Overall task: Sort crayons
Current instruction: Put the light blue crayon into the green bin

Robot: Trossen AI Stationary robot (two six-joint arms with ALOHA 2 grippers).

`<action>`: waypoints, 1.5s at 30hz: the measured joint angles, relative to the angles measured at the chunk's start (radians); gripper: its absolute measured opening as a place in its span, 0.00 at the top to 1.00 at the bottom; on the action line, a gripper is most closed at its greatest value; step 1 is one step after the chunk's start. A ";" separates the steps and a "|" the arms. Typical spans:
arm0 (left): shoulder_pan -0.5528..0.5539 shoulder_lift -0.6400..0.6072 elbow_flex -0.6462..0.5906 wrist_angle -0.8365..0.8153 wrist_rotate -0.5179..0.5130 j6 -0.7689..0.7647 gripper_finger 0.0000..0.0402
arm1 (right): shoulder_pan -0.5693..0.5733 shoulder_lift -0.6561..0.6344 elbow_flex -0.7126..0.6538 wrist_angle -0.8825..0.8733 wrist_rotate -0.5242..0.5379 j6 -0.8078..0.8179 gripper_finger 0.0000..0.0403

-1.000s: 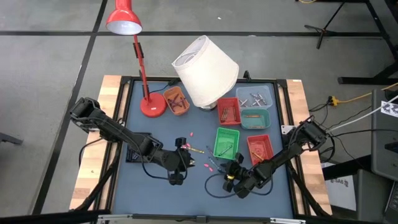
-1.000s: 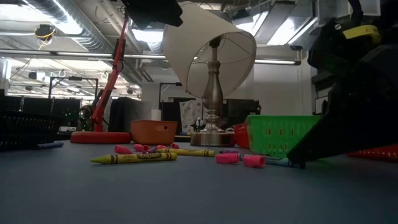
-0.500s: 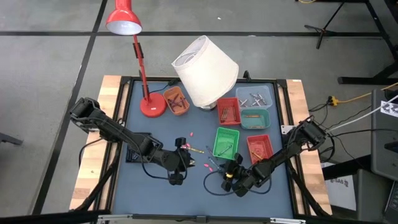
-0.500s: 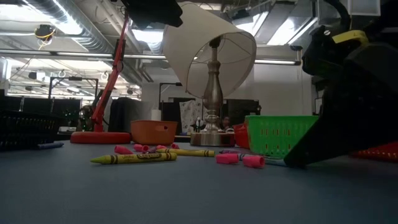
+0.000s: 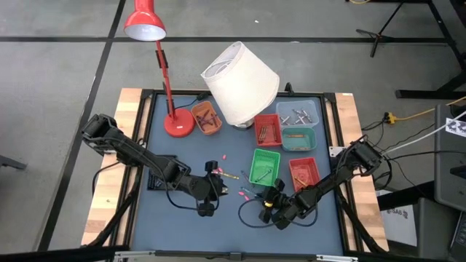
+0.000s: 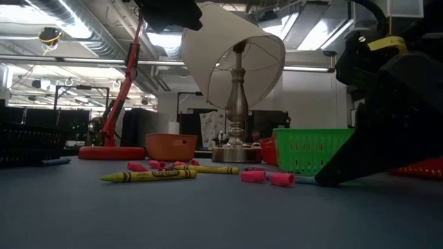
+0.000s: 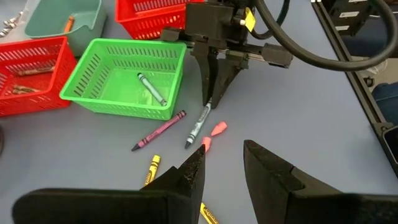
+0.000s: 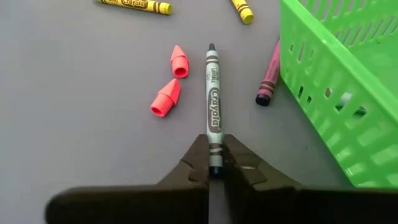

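Grey crayon (image 8: pixel 214 102) lies flat on the blue mat, just beside the green basket (image 8: pixel 336 81) on its open-mat side. Right gripper (image 8: pixel 214 163) is clamped on the crayon's butt end, fingers down at mat level; tip points away from the wrist. Two pink pencil-cap erasers (image 8: pixel 172 81) sit just beside the grey crayon, on the side away from the basket; a maroon crayon (image 8: pixel 268 74) lies between it and the basket wall, and yellow crayons (image 8: pixel 134 5) lie farther out. Another grey crayon (image 7: pixel 151 88) is inside the basket. Left gripper (image 7: pixel 222 167) hangs above the mat near the basket, jaws apart, holding nothing.
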State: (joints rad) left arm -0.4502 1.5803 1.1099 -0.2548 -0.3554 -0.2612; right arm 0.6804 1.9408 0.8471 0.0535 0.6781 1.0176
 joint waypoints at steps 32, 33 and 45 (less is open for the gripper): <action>-0.122 0.065 0.000 -0.152 -0.096 -0.421 0.77 | 0.000 -0.325 -0.003 -0.112 -0.270 -0.161 0.97; -0.123 0.078 0.000 -0.151 -0.095 -0.435 0.77 | 0.000 -0.340 -0.003 -0.122 -0.252 -0.170 0.96; -0.123 0.231 0.000 -0.135 -0.095 -0.573 0.77 | -0.002 -0.461 -0.002 -0.379 -0.018 -0.242 0.95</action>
State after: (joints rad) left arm -0.5728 1.8117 1.1099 -0.3901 -0.4505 -0.8345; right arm 0.6781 1.4799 0.8455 -0.3256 0.6597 0.7757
